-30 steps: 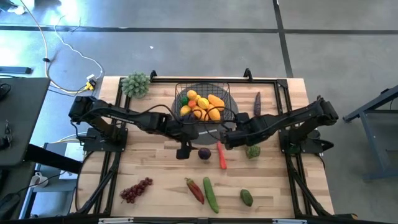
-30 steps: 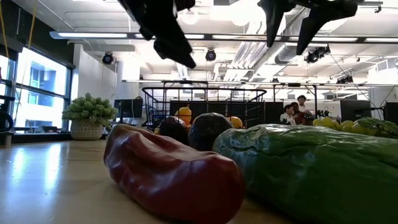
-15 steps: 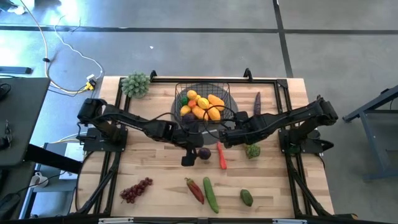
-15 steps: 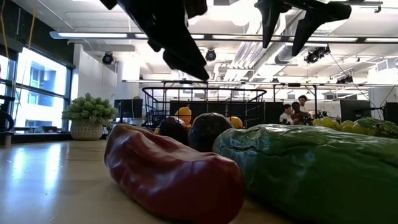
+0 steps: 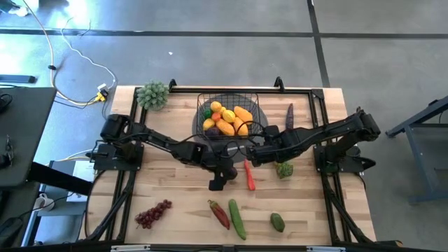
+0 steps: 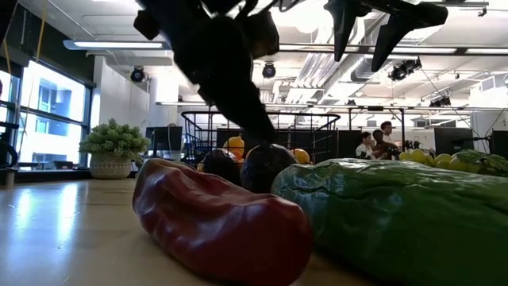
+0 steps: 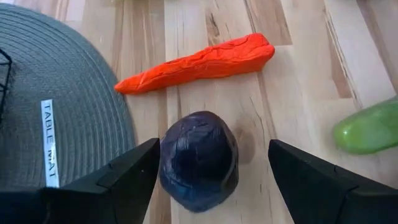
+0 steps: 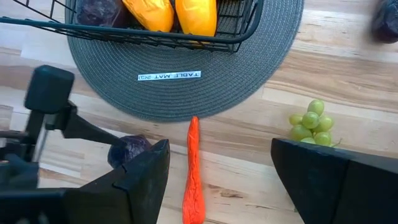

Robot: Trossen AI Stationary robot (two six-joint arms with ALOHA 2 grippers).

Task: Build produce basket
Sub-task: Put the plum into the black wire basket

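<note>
Wooden table carries grey round mat, black wire basket with yellow and orange produce on it. Left pincer apart, fingers straddling dark purple fruit beside orange-red carrot. Right pincer apart, hovering near mat edge, empty.

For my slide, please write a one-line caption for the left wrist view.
Open left gripper straddles a dark purple round fruit on the wooden table, beside an orange-red carrot and the grey table mat.
</note>
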